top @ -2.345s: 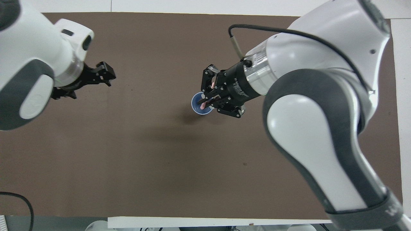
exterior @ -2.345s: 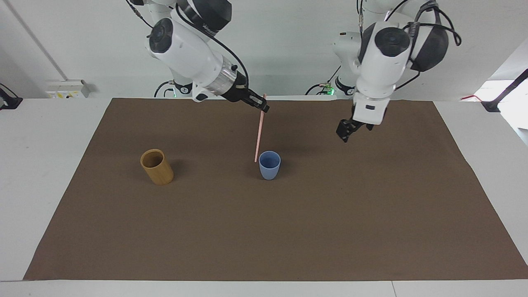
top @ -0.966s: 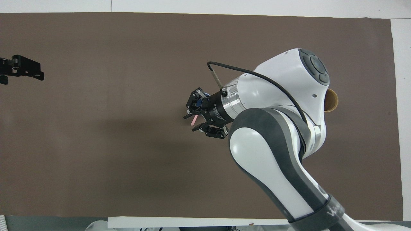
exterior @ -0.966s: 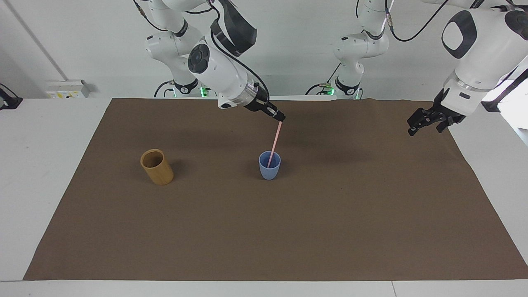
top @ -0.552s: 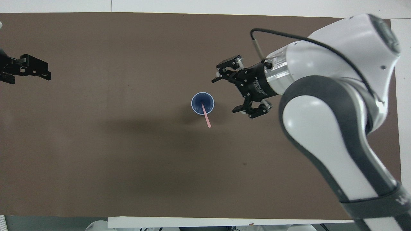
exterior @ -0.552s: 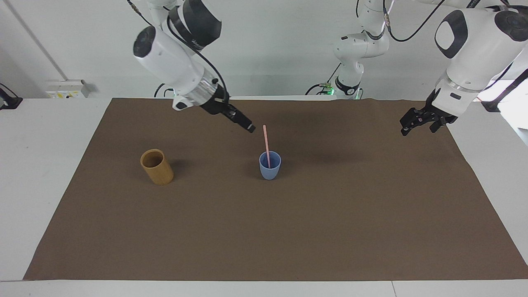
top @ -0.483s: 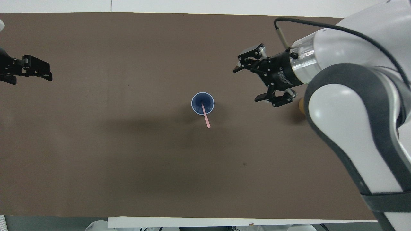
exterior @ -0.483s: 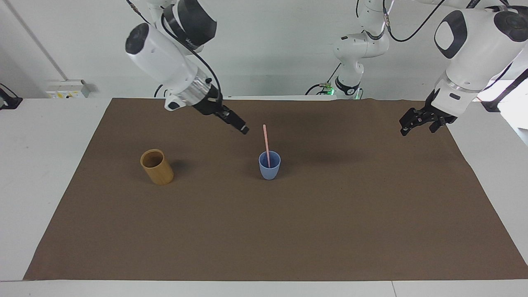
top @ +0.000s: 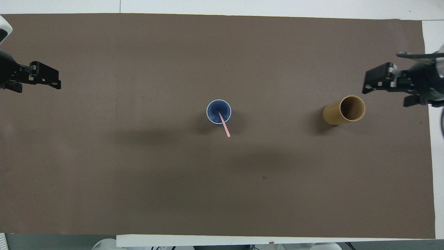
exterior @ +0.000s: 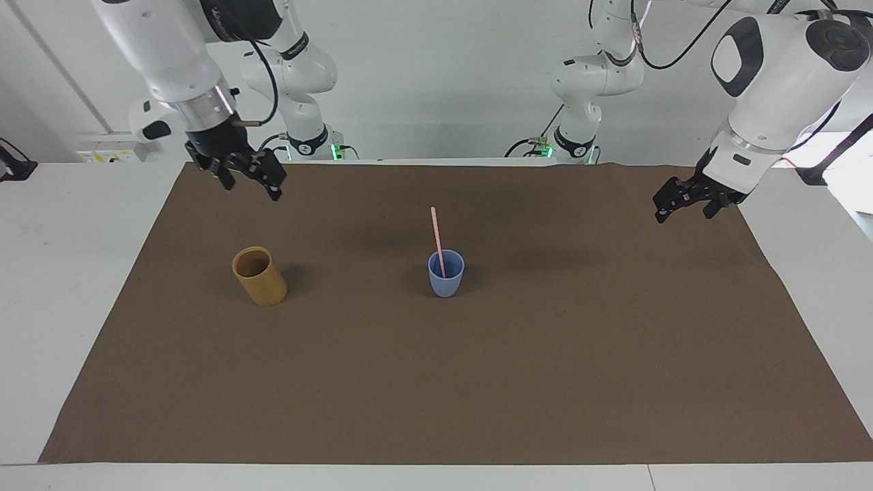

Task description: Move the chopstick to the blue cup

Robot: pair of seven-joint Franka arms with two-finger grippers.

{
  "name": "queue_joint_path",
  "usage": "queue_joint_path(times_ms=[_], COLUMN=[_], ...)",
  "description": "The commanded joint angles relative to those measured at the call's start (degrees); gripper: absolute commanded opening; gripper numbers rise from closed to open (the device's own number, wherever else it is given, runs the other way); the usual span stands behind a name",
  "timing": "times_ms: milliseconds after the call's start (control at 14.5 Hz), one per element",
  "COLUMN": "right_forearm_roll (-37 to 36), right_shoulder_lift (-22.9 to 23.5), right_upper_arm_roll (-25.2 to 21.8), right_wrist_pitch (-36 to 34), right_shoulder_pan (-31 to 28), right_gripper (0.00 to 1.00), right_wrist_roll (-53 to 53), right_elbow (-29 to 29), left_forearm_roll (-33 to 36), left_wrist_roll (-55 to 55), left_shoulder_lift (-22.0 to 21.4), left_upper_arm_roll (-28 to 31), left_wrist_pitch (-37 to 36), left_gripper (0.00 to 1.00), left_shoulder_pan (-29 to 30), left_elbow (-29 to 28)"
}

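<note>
Chopstick point(exterior: 437, 240) leaned in the blue cup point(exterior: 446, 279) mid-tabletop, so I had right claw point(exterior: 247, 179) and left claw point(exterior: 684, 202) empty, open, over opposite ends.

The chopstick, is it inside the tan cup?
No, the chopstick stands in the blue cup, while the tan cup holds nothing visible.

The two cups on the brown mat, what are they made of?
The small light-blue tapered cup looks like matte plastic: even colour, no shine, though it could be ceramic. The taller tan-yellow cylindrical cup looks like wood or bamboo, with a warm, faintly streaked surface.
</note>
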Motion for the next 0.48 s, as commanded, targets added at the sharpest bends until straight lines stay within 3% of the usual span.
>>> queue_joint_path(times_ms=[0, 138, 276, 414], right_forearm_roll=[-5.08, -5.62, -6.41, -6.15], right_shoulder_lift=[0.84, 1.28, 1.19, 1.28], right_upper_arm_roll=[0.16, -0.63, -2.29, -4.32], right_wrist_pitch=[-5.41, -5.87, -6.30, -6.39], right_shoulder_pan=[-1.99, -2.10, -0.52, 2.47], right_gripper=[1.00, 1.00, 1.00, 1.00], right_wrist_roll=[-12.78, -19.15, -19.51, -19.51], right_elbow=[3.97, 4.32, 4.41, 4.15], left_forearm_roll=[0.49, 0.75, 1.37, 1.37], left_wrist_roll=[-0.42, -0.07, 0.02, 0.72], left_shoulder_lift=[-0.28, -0.37, -0.46, -0.37], left_upper_arm_roll=[0.63, 2.03, 7.29, 7.66], left_wrist_pitch=[-1.71, -2.32, -2.41, -2.24], left_gripper=[1.00, 1.00, 1.00, 1.00], left_shoulder_pan=[-1.07, -3.42, -8.33, -8.27], left_elbow=[1.06, 0.88, 1.05, 0.88])
